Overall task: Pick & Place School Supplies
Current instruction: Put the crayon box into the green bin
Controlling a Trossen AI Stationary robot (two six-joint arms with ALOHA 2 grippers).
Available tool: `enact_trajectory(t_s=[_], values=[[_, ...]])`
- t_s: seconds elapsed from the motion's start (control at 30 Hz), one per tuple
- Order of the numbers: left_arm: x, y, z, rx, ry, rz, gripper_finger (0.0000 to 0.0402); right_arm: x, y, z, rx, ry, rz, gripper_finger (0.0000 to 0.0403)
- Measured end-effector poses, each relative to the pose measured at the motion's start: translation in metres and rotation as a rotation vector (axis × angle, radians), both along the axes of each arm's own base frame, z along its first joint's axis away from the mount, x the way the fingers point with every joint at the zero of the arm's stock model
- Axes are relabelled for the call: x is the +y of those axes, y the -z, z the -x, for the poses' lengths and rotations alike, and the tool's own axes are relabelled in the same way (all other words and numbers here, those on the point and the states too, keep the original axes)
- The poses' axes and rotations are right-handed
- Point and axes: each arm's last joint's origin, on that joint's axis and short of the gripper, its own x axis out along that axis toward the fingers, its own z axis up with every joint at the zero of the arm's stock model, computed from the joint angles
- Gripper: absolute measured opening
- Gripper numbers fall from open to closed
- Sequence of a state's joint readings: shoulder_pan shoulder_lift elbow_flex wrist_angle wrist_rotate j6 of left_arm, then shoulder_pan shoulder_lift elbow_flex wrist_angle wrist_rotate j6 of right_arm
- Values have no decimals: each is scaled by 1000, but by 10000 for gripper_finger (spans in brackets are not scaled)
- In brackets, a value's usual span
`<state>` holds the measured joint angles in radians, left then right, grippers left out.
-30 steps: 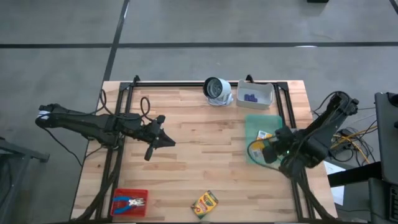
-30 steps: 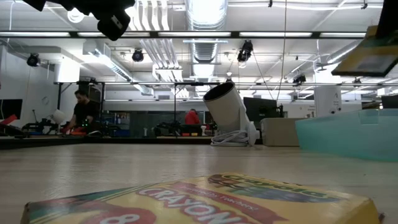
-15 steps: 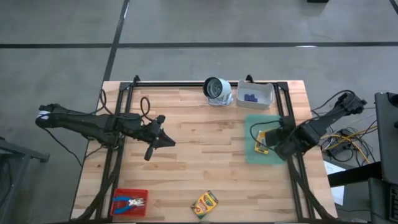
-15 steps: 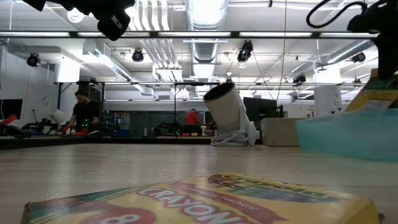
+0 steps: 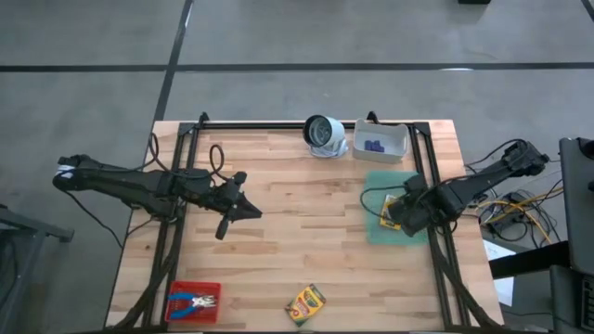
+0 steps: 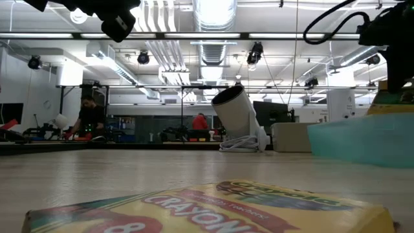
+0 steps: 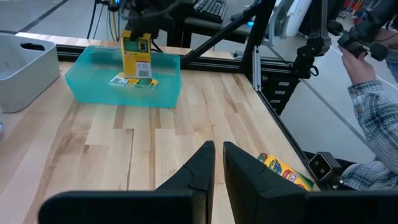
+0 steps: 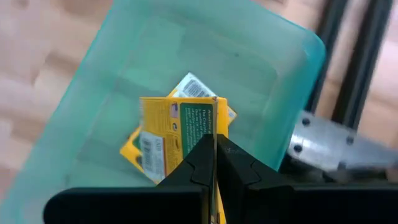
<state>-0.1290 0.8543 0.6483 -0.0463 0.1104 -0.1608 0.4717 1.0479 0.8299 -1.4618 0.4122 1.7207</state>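
Right tool [image 5: 401, 211], clamped on crayon box [image 8: 180, 127], has dropped lower into teal bin [image 5: 376, 186].

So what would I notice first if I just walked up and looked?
Probably the right gripper holding a yellow crayon box upright over the teal bin at the table's right side, with another box lying flat inside. Next, the crayon box lying alone at the front edge, and the red tray in the front left corner.

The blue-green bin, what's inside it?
The blue-green bin has one crayon box lying flat inside. The right gripper holds a second crayon box upright over it, hiding part of the flat one.
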Motion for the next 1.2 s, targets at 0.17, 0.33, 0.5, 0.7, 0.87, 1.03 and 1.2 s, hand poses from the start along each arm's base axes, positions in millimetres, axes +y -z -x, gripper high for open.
enact_trajectory(t_s=[0.17,0.33,0.5,0.7,0.87,1.03,1.2], values=[[0,0,0,0,0,0,37,1,3,-10,75,-255,-14,8],[0,0,0,0,0,0,37,-2,4,-16,82,-315,-19,8],[0,0,0,0,0,0,37,-6,4,-20,78,-324,-34,8],[0,0,0,0,0,0,37,-11,8,-25,77,-357,-34,8],[0,0,0,0,0,0,37,-14,19,-27,109,-351,-30,8],[0,0,0,0,0,0,37,-13,23,-30,133,-360,-26,8],[0,0,0,0,0,0,37,-13,23,-31,114,-353,-30,9]])
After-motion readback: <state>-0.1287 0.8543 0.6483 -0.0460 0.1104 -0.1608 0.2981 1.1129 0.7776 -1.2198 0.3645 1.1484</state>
